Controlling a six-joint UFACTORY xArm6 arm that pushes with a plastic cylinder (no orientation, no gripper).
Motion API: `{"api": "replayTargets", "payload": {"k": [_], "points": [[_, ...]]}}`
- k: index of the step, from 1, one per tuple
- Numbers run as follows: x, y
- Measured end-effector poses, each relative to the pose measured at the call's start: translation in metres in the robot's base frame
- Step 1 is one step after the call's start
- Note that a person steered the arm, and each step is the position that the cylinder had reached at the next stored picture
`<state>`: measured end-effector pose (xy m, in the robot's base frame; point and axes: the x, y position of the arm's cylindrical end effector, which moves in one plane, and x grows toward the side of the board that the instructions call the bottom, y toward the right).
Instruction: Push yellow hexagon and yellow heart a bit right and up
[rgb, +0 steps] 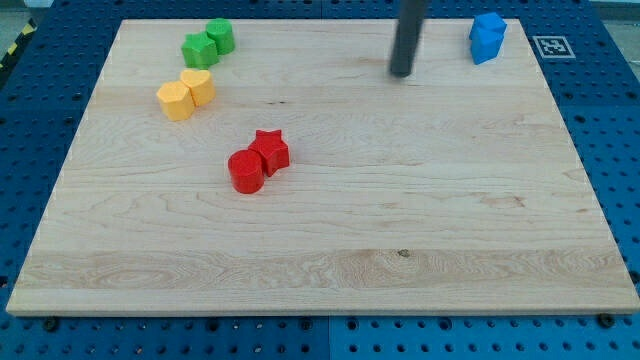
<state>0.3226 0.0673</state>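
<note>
The yellow hexagon (175, 101) and the yellow heart (199, 87) sit touching each other at the view's upper left of the wooden board (320, 250). The heart is up and to the right of the hexagon. My tip (402, 73) is near the view's top, right of centre, far to the right of both yellow blocks and touching no block.
Two green blocks (208, 42) sit together just above the yellow pair. A red star (270, 150) and a red cylinder (245, 171) touch near the board's middle left. Blue blocks (487, 37) stand at the top right corner.
</note>
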Motion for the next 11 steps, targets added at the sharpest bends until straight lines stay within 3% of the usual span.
{"api": "replayTargets", "payload": {"k": [2,5,11], "points": [[0.088,-0.172],[0.095,-0.290],[0.025,-0.238]]}}
